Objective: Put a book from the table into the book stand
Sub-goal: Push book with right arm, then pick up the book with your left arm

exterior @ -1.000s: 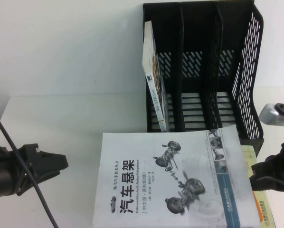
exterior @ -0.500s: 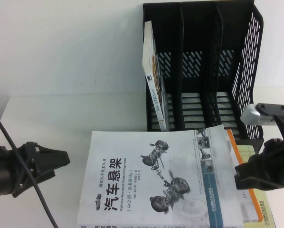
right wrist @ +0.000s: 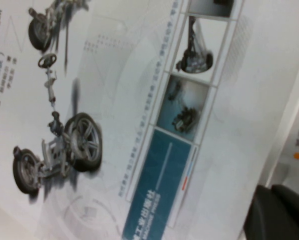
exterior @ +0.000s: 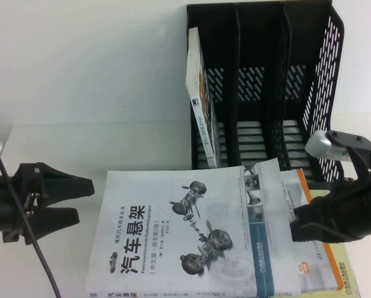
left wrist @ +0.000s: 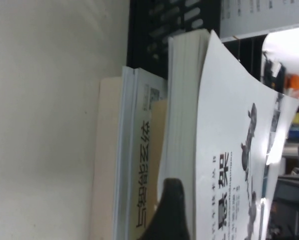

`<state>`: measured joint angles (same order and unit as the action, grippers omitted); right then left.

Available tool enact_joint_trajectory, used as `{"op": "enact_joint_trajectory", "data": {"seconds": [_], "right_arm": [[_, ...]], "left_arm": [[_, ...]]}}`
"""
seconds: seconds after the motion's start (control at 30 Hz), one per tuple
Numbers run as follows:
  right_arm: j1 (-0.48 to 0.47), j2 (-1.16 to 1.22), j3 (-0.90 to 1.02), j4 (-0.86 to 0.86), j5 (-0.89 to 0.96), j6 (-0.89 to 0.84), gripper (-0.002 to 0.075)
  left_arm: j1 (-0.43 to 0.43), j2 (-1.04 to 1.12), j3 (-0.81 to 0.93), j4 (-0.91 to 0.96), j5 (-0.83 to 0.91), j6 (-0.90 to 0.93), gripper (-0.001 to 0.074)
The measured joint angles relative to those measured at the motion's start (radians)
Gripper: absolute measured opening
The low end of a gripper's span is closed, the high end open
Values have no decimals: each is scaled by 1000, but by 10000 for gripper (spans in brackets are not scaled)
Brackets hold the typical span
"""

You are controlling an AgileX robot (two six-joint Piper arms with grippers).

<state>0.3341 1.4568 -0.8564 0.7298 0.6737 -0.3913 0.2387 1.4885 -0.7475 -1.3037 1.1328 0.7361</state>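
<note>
The book [exterior: 192,239], white-grey with a black Chinese title and suspension drawings, lies flat on top of a stack of books at the front of the table [exterior: 80,143]. It overhangs the stack to the left. My left gripper [exterior: 85,200] is open, level with the book's left edge and just short of it. One of its fingers [left wrist: 170,210] shows by the book's page edge [left wrist: 182,125]. My right gripper [exterior: 295,225] is shut and empty, pressed against the book's right edge [right wrist: 114,100]. The black book stand [exterior: 260,81] stands behind, its middle and right slots empty.
A thin white book [exterior: 201,105] stands in the stand's left slot. Under the book lie an orange-bordered white book [exterior: 311,261] and a pale yellow-green one [exterior: 347,276]. Bare table lies to the left and behind my left gripper.
My right gripper has moved left against the book and the book has slid left over the stack. My left gripper has opened wider and now faces the book's left edge.
</note>
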Motion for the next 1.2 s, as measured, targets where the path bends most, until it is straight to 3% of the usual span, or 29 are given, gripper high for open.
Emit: {"op": "enact_joint_trajectory", "data": {"seconds": [0.33, 0.93, 1.2], "right_arm": [[28, 57, -11, 68, -42, -39, -2], [30, 57, -11, 68, -45, -51, -2], [30, 57, -11, 68, -45, -54, -2]], "left_arm": [[1, 146, -88, 5, 24, 72, 585], [14, 296, -126, 46, 30, 17, 584], [-77, 298, -84, -10, 26, 21, 584]]}}
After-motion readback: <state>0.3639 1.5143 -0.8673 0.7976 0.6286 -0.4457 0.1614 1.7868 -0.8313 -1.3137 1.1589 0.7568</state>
